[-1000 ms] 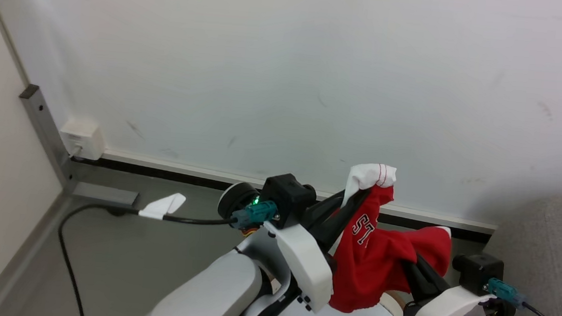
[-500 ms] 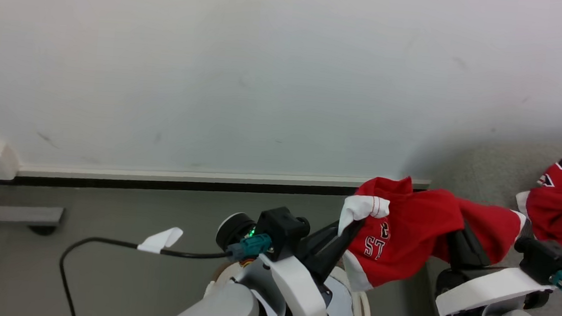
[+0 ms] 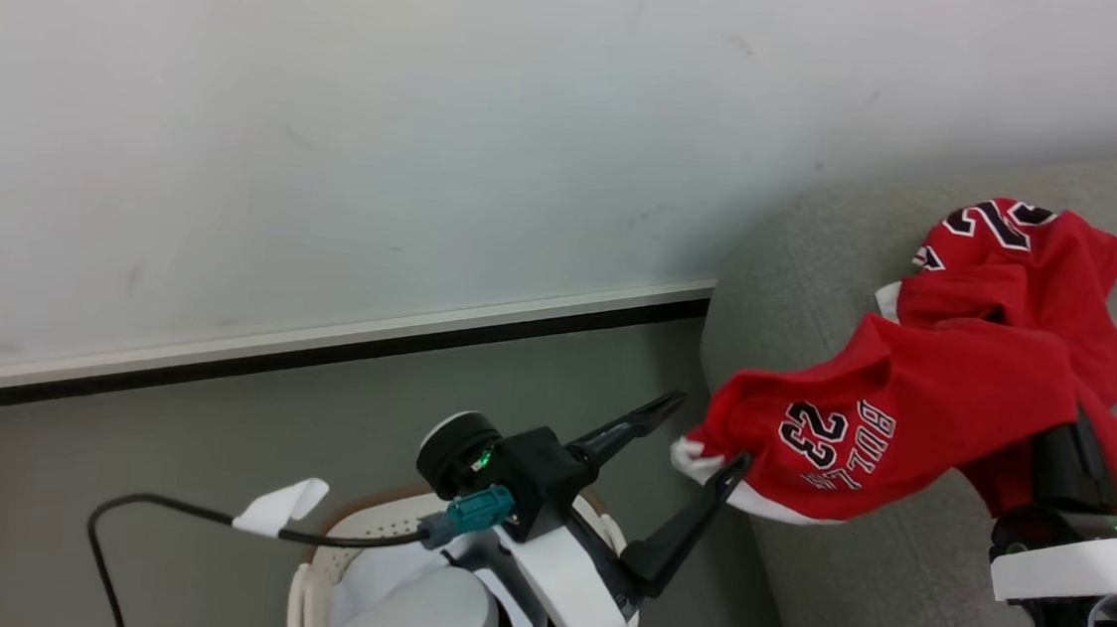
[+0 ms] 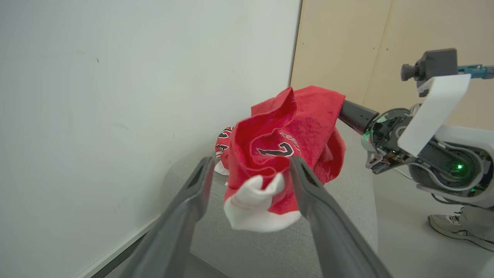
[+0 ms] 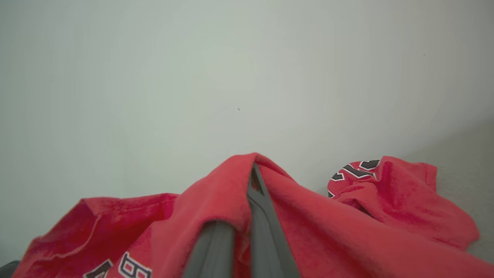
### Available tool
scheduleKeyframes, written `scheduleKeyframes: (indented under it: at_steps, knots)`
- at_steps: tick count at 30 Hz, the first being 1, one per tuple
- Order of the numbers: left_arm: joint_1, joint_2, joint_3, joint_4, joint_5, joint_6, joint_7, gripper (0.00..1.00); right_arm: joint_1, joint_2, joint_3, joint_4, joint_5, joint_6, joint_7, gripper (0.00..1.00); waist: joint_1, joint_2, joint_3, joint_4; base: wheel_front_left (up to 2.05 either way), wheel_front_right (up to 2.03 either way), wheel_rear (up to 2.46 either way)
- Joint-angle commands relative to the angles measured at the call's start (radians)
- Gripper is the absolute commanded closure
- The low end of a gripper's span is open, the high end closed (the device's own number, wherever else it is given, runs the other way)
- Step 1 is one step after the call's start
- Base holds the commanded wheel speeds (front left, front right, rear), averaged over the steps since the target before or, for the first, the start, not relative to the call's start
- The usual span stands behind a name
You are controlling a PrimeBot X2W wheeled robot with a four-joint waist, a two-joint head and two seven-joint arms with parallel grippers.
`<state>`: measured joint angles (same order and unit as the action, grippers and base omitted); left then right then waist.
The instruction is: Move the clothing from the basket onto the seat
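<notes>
Since the earlier frame the left gripper [image 3: 711, 428] has let go: its fingers, then pinched on the white hem, now stand spread apart, and the camera has swung toward the large grey woven-fabric sofa [image 3: 855, 596]. The bright red sports jersey with white trim [image 3: 909, 421] hangs in the air from the right gripper [image 5: 251, 185], whose fingers are closed on a fold of it. Its body is over the seat, but its hem end reaches past the sofa's front corner, above the grey floor [image 3: 211, 426]. A second red jersey [image 3: 1021, 260] already lies crumpled on the seat, near the wall. The cream-white perforated plastic laundry basket [image 3: 342, 526] sits low beneath the left arm, its contents hidden. Likely hazards: the white hem lies between the open left fingers and against one of them, so a retreating left arm could snag it and drag the cloth off the seat. A release by the right fingers here could also let the overhanging end pull the jersey to the floor. Legible writing: "23" on the held jersey, with letters that seem to read "BULL", all turned sideways in the head view. The second jersey shows black, white-edged numerals too folded to read, and no brand tag can be made out.
</notes>
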<state>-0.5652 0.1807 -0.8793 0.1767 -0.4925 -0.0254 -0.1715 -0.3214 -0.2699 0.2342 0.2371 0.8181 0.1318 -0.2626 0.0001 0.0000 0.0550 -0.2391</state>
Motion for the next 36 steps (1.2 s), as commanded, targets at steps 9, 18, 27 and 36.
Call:
scheduleKeyframes:
  at_steps: [9, 18, 27, 36]
  knots:
    - [-0.008, 0.026, -0.02, -0.006, 0.036, -0.011, -0.035, 0.0, 0.08, -0.002, -0.103, -0.092, -0.011, -0.002, -0.002, 1.0, -0.0001, 0.0, 0.051, -0.139, 0.0, 0.0, 0.0]
    - [-0.026, 0.031, -0.034, 0.003, 0.052, -0.013, -0.042, 0.0, 0.105, 0.01, -0.132, -0.131, -0.001, -0.002, 0.0, 1.0, -0.0001, 0.0, 0.079, -0.192, 0.0, 0.0, 0.0]
    - [-0.071, 0.053, -0.044, -0.001, 0.082, -0.023, -0.037, 0.0, 0.009, -0.013, -0.182, -0.152, -0.002, -0.002, -0.001, 1.0, -0.0001, 0.0, 0.179, -0.182, 0.0, 0.0, 0.0]
    - [-0.148, 0.096, -0.045, -0.042, 0.098, -0.041, 0.011, 0.0, -0.174, -0.089, -0.32, -0.066, 0.025, -0.002, 0.023, 1.0, -0.0001, 0.0, 0.38, -0.116, 0.0, 0.0, 0.0]
